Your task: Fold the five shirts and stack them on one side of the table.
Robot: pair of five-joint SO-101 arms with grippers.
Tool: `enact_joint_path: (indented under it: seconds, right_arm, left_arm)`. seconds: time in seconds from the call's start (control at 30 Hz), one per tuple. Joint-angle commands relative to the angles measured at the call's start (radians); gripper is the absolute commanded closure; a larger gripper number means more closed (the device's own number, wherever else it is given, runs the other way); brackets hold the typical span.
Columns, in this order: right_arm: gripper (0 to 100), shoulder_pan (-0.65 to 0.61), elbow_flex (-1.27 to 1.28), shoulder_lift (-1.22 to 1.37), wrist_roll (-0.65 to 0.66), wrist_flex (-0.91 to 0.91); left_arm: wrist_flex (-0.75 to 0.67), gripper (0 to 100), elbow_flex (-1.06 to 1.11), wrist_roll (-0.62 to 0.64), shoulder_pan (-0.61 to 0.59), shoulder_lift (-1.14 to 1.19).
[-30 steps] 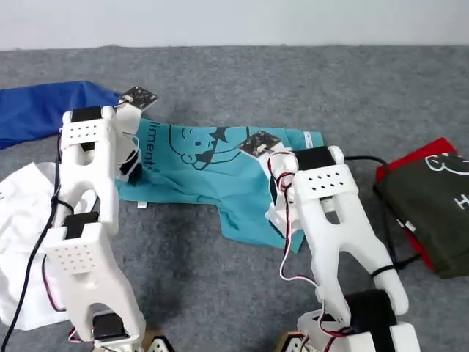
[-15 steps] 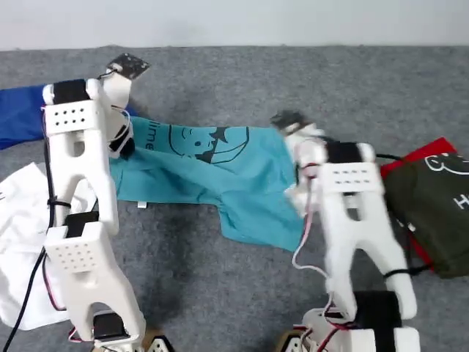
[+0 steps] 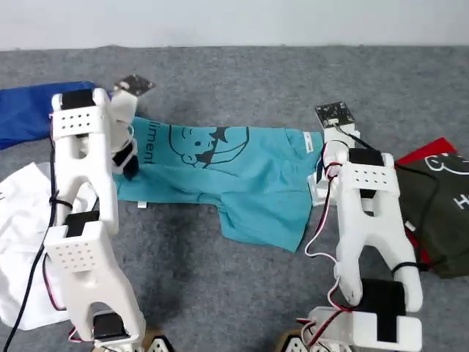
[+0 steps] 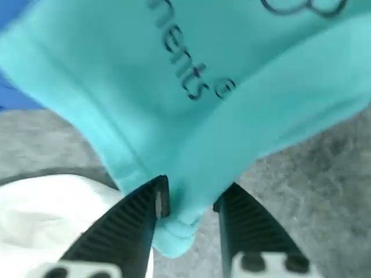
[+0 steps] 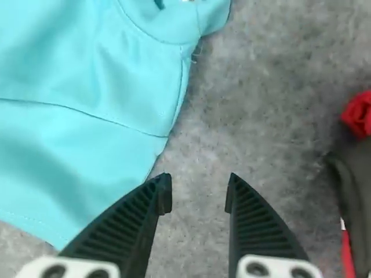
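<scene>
A teal shirt (image 3: 220,176) with a dark cartoon print lies spread across the middle of the grey carpet. Its lower right part hangs down as an uneven flap. My left gripper (image 3: 130,163) is at the shirt's left edge. In the left wrist view its jaws (image 4: 191,194) are partly open around the teal shirt (image 4: 232,116), with the hem pinched between them. My right gripper (image 3: 325,167) is just past the shirt's right edge. In the right wrist view it (image 5: 197,185) stands open over bare carpet, beside the teal shirt (image 5: 87,87).
A blue shirt (image 3: 37,110) lies at the far left. A white shirt (image 3: 22,220) is in front of it. A dark olive shirt (image 3: 432,213) rests on a red one (image 3: 432,150) at the right edge, close to my right arm.
My right arm has swung from over the shirt's right part out past its right edge, and that side now lies flatter. My left arm lifted the left edge toward the back, then came down a little.
</scene>
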Motion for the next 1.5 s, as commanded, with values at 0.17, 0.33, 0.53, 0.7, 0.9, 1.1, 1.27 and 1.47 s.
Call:
enact_joint_path:
  seconds: [0.17, 0.33, 0.53, 0.7, 0.9, 1.1, 1.27, 1.47]
  right_arm:
    - [83.5, 0.013, -0.005, -0.004, -0.011, -0.016]
    - [83.6, 0.008, -0.005, -0.004, -0.011, -0.004]
    - [83.6, 0.005, -0.005, -0.008, -0.011, -0.005]
    - [83.6, 0.005, -0.005, -0.012, -0.011, -0.004]
    - [83.6, 0.005, -0.005, -0.005, -0.011, -0.004]
    - [83.6, 0.005, -0.005, -0.005, -0.009, -0.005]
    - [83.6, 0.005, -0.005, -0.005, -0.009, -0.007]
    - [83.6, 0.005, -0.005, -0.004, -0.009, -0.004]
  left_arm:
    - [0.021, 82, 0.34, -0.143, 0.098, -0.443]
    - [0.011, 82, 0.421, -0.158, 0.032, -0.595]
    - [-0.322, 82, 0.455, 0.117, -0.02, -0.542]
    - [-0.66, 82, 0.458, 0.342, -0.015, -0.356]
    - [-0.85, 82, 0.398, 0.361, 0.0, -0.137]
    - [-0.884, 82, 0.22, 0.356, -0.032, 0.041]
    - [-0.87, 82, 0.071, 0.356, -0.081, 0.147]
    - [-0.651, 82, -0.107, 0.364, -0.058, 0.153]
